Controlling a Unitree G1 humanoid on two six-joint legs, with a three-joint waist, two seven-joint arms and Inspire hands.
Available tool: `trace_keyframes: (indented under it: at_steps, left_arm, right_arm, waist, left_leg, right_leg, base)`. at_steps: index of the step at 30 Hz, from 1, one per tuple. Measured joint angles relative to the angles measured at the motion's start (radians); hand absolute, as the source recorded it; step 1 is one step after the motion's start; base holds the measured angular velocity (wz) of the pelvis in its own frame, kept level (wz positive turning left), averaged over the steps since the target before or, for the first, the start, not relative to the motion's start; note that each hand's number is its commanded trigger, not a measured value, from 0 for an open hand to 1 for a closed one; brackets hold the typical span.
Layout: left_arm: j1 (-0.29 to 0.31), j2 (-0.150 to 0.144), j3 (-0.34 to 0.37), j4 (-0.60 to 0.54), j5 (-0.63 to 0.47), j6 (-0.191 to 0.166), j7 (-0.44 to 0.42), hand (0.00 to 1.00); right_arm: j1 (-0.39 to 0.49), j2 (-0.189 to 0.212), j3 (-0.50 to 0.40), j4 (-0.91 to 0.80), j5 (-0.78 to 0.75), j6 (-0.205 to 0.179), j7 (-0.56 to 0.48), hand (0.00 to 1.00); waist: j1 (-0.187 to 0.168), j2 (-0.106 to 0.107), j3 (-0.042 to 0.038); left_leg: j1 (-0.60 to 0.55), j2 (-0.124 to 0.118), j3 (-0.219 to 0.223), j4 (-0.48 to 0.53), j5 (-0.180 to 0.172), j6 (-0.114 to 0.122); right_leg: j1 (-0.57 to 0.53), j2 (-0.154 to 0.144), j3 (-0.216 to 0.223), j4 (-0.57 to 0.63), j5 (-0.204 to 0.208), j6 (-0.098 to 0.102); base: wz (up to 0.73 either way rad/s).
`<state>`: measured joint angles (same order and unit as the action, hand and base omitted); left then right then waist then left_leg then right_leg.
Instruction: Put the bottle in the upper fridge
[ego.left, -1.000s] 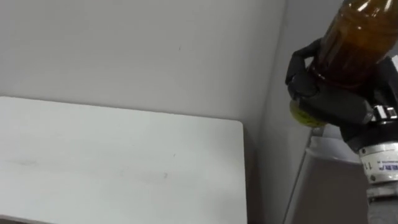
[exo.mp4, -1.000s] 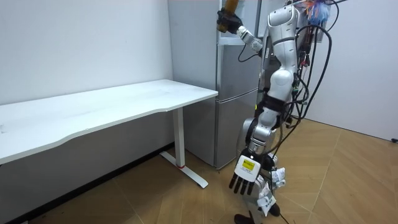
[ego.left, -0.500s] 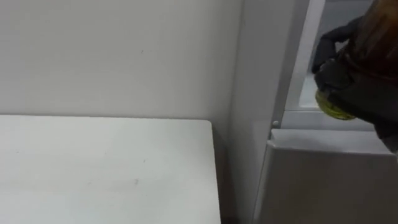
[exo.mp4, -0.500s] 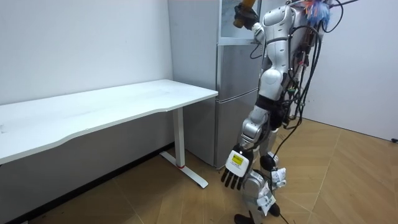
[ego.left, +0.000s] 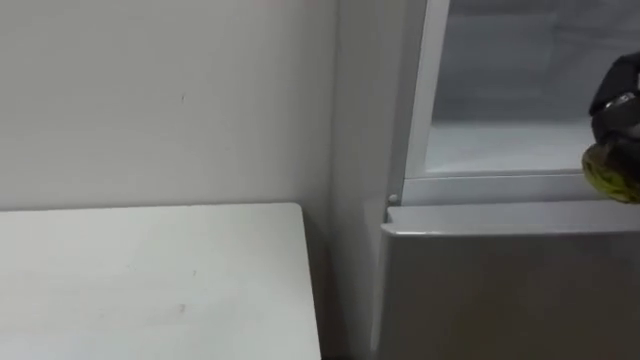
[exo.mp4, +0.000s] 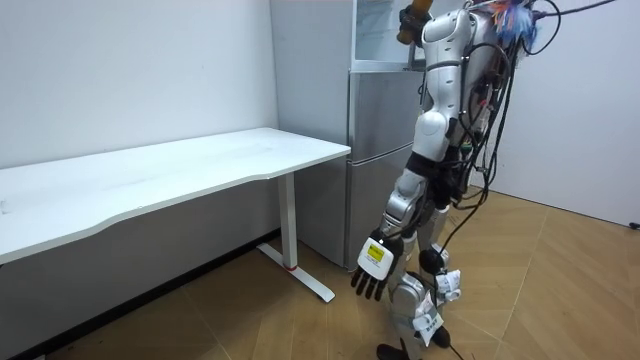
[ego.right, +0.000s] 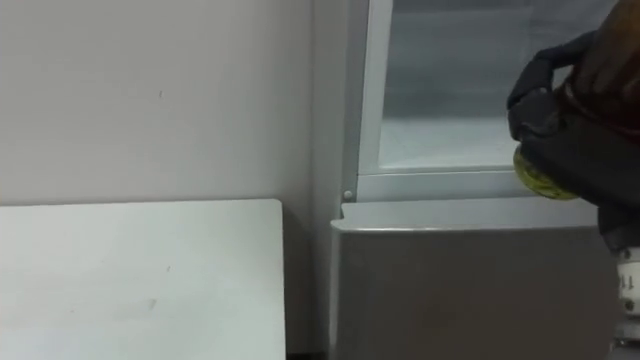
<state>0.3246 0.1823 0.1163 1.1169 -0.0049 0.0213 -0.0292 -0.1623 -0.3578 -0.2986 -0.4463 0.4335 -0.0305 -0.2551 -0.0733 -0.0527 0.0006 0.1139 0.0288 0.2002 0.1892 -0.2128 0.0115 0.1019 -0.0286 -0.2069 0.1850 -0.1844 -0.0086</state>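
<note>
- Room: pale wood floor (exo.mp4: 540, 300) and a plain white wall (ego.left: 150, 100); the robot stands upright, close against the front of the fridge, on the room view's right.
- Left hand (exo.mp4: 370, 275): hangs low beside the robot's leg, well below the table top, with its fingers loose and straight, holding nothing.
- Table (ego.left: 150, 280): white top with nothing on it; its far edge runs along the wall and its right end sits just beside the fridge's side.
- Fridge (ego.right: 470, 290): grey and tall, in the corner; the lower door is closed.
- Right hand (ego.right: 580, 140): dark, raised to the level of the upper compartment's sill, with its fingers curled tightly around the bottle.
- Bottle (ego.right: 612, 55): amber contents, tilted, with its yellowish base (ego.right: 540, 178) pointing down and left. It is held at the mouth of the upper compartment, the base over the front sill; whether it has passed the edge cannot be told.
- Upper compartment (ego.right: 450, 90): open, with a white frame and a pale, bare shelf inside.
</note>
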Motion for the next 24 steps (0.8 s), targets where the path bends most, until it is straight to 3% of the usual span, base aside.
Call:
trace_keyframes:
  at_steps: [9,18,24]
  left_arm:
    - [-0.001,0.005,0.007,-0.024,0.019,-0.014,0.001,0.00]
    - [-0.003,0.005,0.027,-0.039,0.047,-0.016,-0.011,0.00]
    - [0.005,0.008,0.066,-0.038,0.047,-0.014,-0.023,0.00]
  right_arm:
    - [-0.001,-0.010,-0.046,0.114,0.017,0.000,-0.092,1.00]
    - [-0.004,-0.050,-0.047,0.267,0.096,0.011,-0.115,1.00]
    - [-0.077,-0.135,-0.045,0.410,0.115,0.047,-0.140,1.00]
  waist:
    - [-0.002,-0.010,-0.0002]
    - [0.026,-0.011,0.0006]
    - [0.051,-0.026,0.0076]
  left_leg:
    - [-0.001,-0.004,0.005,-0.004,0.000,0.000]
    - [-0.003,-0.003,0.011,-0.010,0.000,-0.001]
    - [-0.014,-0.002,0.006,-0.007,0.000,0.000]
  right_leg:
    - [0.002,0.003,0.002,0.001,0.001,0.000]
    - [-0.004,0.003,0.003,0.007,0.001,0.000]
    - [-0.017,0.002,0.005,0.019,0.001,0.000]
  base:
    - [0.00]
    - [-0.01]
    - [0.00]
